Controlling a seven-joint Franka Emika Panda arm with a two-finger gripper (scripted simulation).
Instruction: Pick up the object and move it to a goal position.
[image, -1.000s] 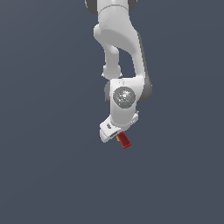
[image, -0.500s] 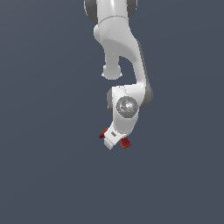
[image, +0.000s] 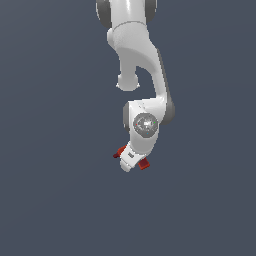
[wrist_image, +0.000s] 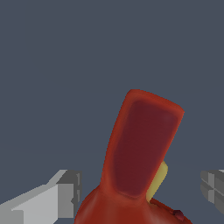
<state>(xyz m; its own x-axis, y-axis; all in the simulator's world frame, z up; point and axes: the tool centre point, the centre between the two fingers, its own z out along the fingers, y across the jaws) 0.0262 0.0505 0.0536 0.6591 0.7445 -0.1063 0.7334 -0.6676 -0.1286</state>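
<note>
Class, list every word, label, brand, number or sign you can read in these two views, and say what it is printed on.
None: no readable text anywhere.
Red toy drill: plain red, with a yellowish patch, no lettering.
White tool: unmarked.
Round grey disc on the wrist: tiny specks, too small to read.

The glossy white, rounded arm (image: 142, 60) had dark grey joint bands and a round metallic wrist cap (image: 145, 124).

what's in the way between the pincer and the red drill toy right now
Nothing visible. The small red drill-shaped toy already sits between the white pincer's fingers, red ends showing on both sides in the exterior view; whether the fingers touch it is unclear. No goal marker is visible.
</note>
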